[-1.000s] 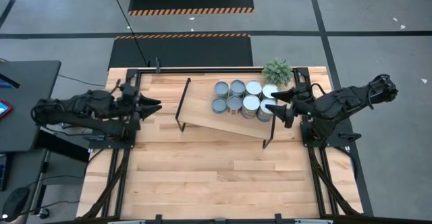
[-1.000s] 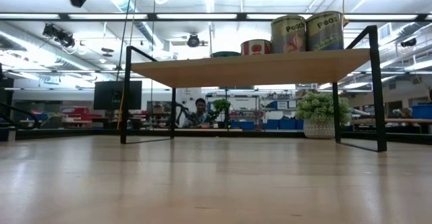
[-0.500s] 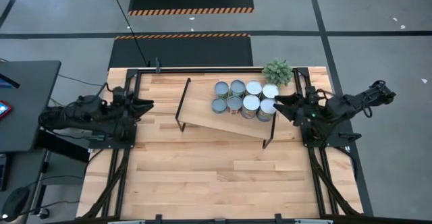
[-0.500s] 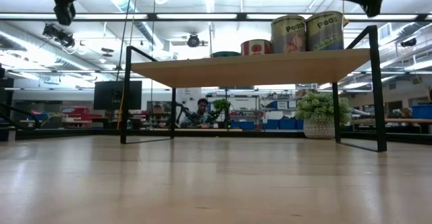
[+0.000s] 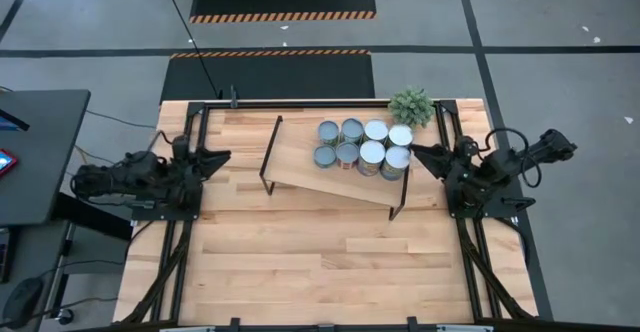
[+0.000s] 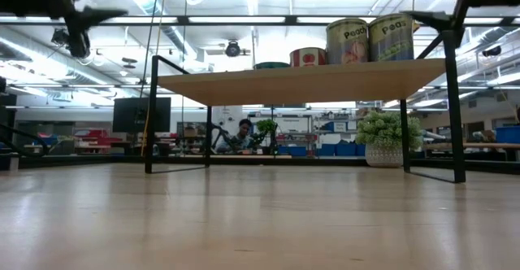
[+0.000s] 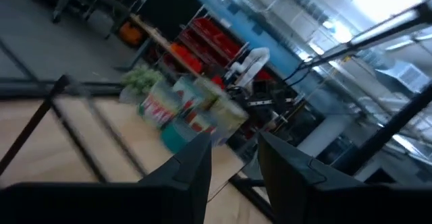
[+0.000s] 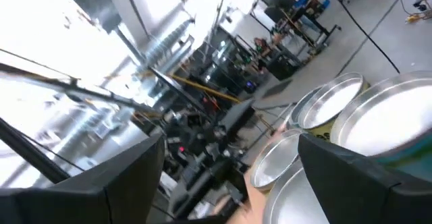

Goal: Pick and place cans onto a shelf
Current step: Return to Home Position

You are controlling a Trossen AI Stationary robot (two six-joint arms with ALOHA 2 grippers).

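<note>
Eight cans (image 5: 361, 145) stand upright in two rows on the right end of the shelf (image 5: 300, 167), a light-wood board on black legs. In the low view, the cans (image 6: 370, 39) rest by their bases on the board (image 6: 301, 81). My left gripper (image 5: 224, 155) is open and empty at the table's left edge, pointing toward the shelf. My right gripper (image 5: 417, 152) is open and empty just right of the cans, whose tops (image 8: 378, 126) show at the lower right of its wrist view. The left wrist view shows the cans (image 7: 192, 109) far off, beyond the gripper (image 7: 233, 160).
A small potted plant (image 5: 411, 105) stands at the far edge, just behind the shelf's right end; it also shows in the low view (image 6: 382, 138). Bare tabletop (image 5: 320, 252) lies between the shelf and the near edge. A person sits far behind the table (image 6: 241, 133).
Both grippers have drawn back from the shelf: the left toward the table's left edge, the right toward the right edge, away from the cans. The cans and shelf have stayed still.
</note>
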